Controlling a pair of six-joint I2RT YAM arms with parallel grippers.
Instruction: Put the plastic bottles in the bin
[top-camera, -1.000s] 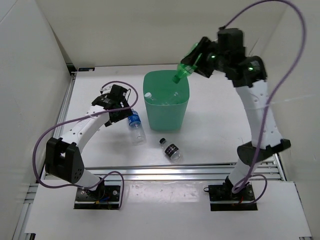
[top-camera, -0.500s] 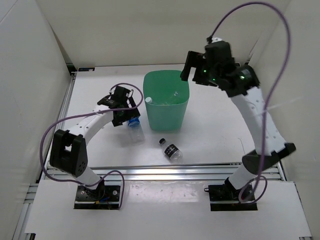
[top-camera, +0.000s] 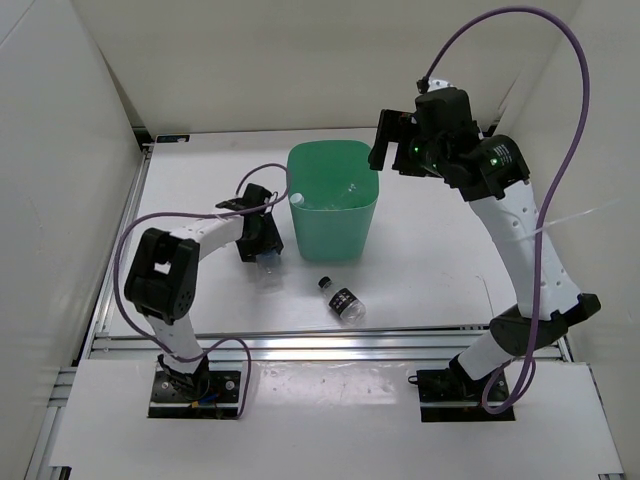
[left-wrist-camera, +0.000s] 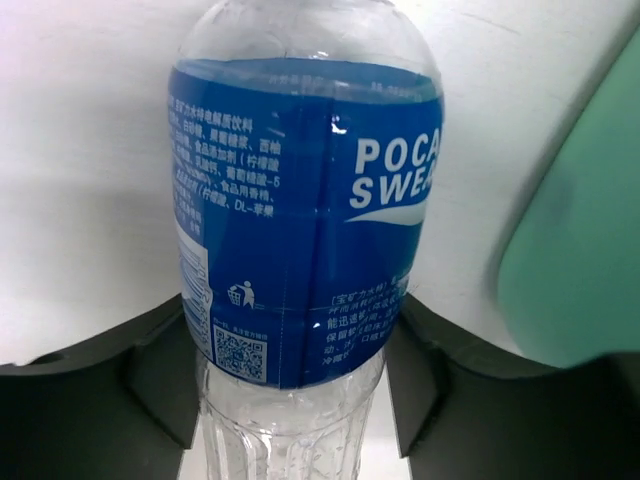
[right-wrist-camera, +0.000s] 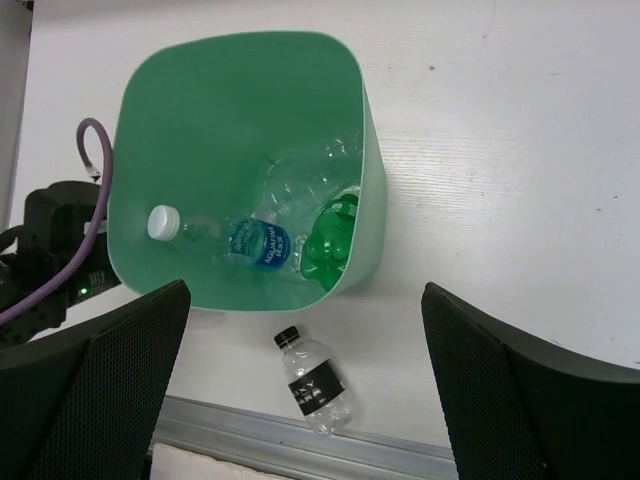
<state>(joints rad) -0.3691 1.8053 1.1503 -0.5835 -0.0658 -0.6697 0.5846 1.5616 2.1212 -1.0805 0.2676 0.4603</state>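
A clear plastic bottle with a blue label (left-wrist-camera: 300, 210) lies on the table left of the mint-green bin (top-camera: 334, 232). My left gripper (top-camera: 260, 243) is low over it, and its dark fingers (left-wrist-camera: 150, 370) press against both sides of the bottle. A short bottle with a black cap and dark label (top-camera: 343, 300) lies in front of the bin. Inside the bin (right-wrist-camera: 200, 120) lie a green bottle (right-wrist-camera: 330, 235), a white-capped bottle with a blue label (right-wrist-camera: 255, 243) and a plain clear one (right-wrist-camera: 310, 165). My right gripper (top-camera: 390, 140) hangs high over the bin's right rim, open and empty.
White walls close in the table on the left, back and right. A metal rail (top-camera: 320, 345) runs along the near edge, close to the short bottle. Purple cables loop off both arms. The bin's green wall (left-wrist-camera: 580, 250) stands just right of the held bottle.
My right gripper opened and the green bottle dropped into the bin. My left gripper moved right, down onto the blue-label bottle, and closed on it.
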